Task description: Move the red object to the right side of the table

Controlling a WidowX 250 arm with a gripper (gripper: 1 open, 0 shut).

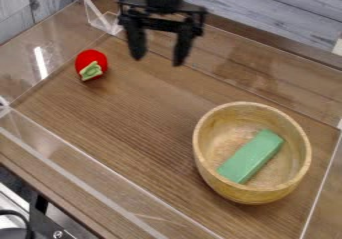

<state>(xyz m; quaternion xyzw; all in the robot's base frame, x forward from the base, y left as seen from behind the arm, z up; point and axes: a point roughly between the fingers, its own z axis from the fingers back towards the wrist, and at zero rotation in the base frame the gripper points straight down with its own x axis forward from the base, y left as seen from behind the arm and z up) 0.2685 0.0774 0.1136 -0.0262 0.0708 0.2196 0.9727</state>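
Now, the lineup:
Pincer: jaws spread wide, empty, pointing down above the far middle of the bench; likely set wide to drop over the toy.
Red object: lying on the left side, green end toward us, well apart from the pincer.
Wooden bowl: near right, holding one flat green block, lying slantwise.
Right side: room beyond the bowl for the drop, I'd judge.

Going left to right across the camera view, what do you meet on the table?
red object → gripper, open above the table → green block, lying inside the wooden bowl.
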